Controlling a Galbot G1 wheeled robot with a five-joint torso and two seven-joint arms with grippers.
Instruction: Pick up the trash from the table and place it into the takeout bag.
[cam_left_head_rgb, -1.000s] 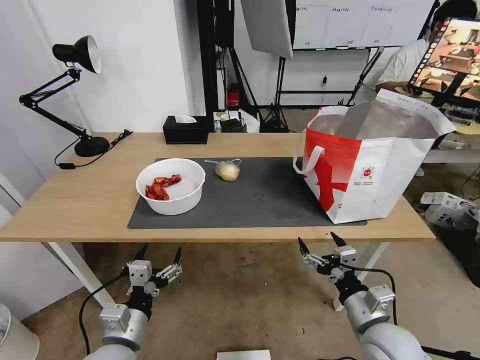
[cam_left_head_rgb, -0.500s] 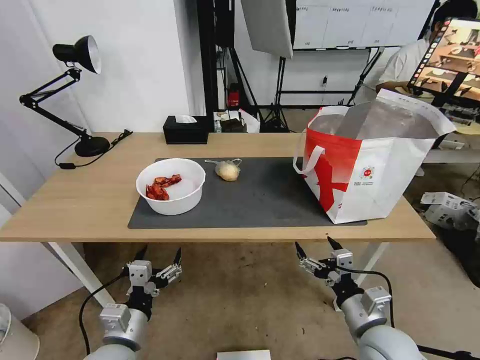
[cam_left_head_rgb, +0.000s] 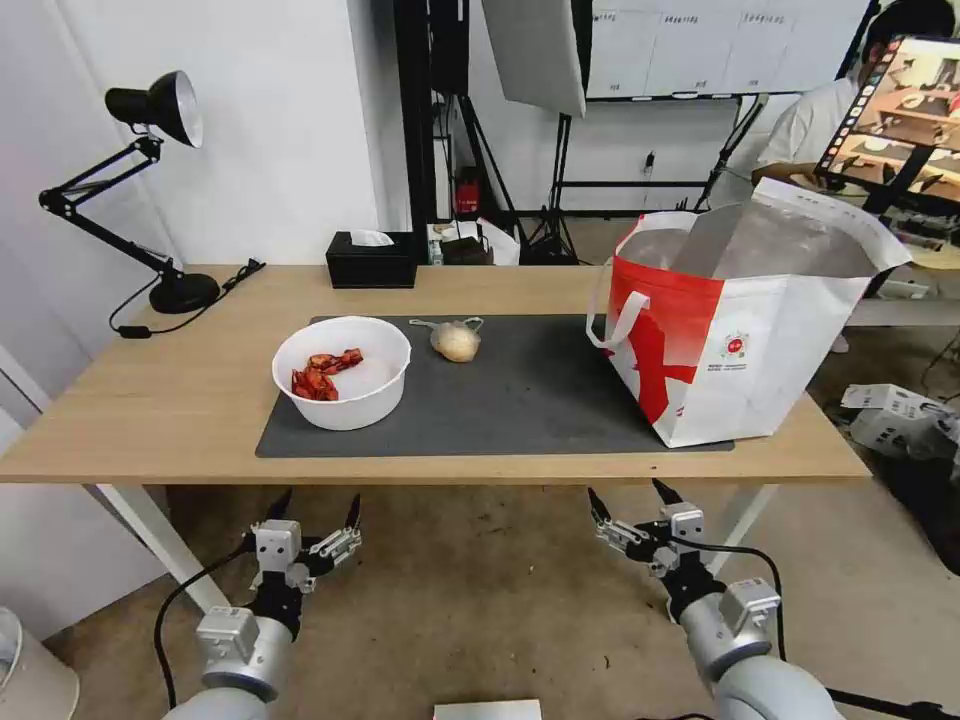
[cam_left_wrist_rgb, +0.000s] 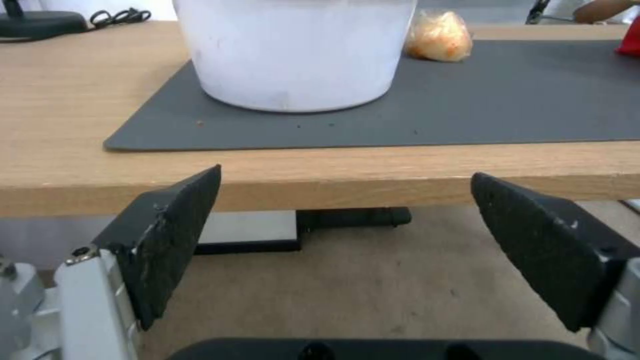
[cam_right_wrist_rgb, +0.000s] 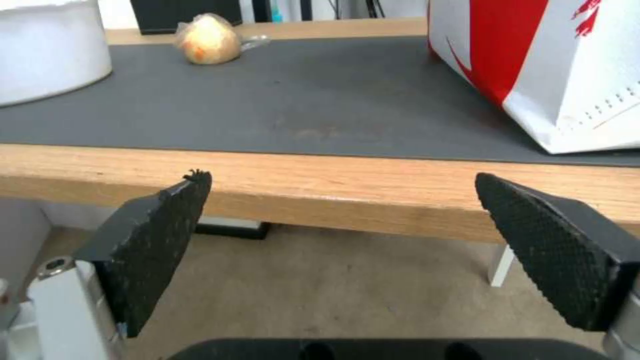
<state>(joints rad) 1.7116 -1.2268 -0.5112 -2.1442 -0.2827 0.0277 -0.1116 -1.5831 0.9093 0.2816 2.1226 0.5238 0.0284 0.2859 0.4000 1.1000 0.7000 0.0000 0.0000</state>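
A long light-wood table (cam_left_head_rgb: 150, 400) on white legs stands in a workroom, with a large dark grey mat (cam_left_head_rgb: 520, 400) laid across its middle. On the left part of the mat sits a round white bowl (cam_left_head_rgb: 342, 372), smooth-walled and fairly deep, holding a small heap of red shellfish scraps (cam_left_head_rgb: 320, 375) against its left inner side. Just beyond the bowl, toward the far edge of the mat, lies a small clear bag (cam_left_head_rgb: 455, 340) knotted at the top, plump with beige food. At the right end of the mat stands the takeout bag (cam_left_head_rgb: 740, 340), large and boxy, white with a red swoosh panel, a small round logo on its front, white loop handles, and a silver foil lining showing at its wide-open mouth. At the far edge of the table rest a black tissue box (cam_left_head_rgb: 371, 260) and, to the left, a black desk lamp (cam_left_head_rgb: 150, 190). Both arms hang low in front of the table's near edge, below the tabletop. The left gripper (cam_left_head_rgb: 315, 510) is below the bowl, its jaws spread apart and empty. The right gripper (cam_left_head_rgb: 628, 500) is below the gap between mat centre and bag, jaws likewise spread wide and holding nothing.
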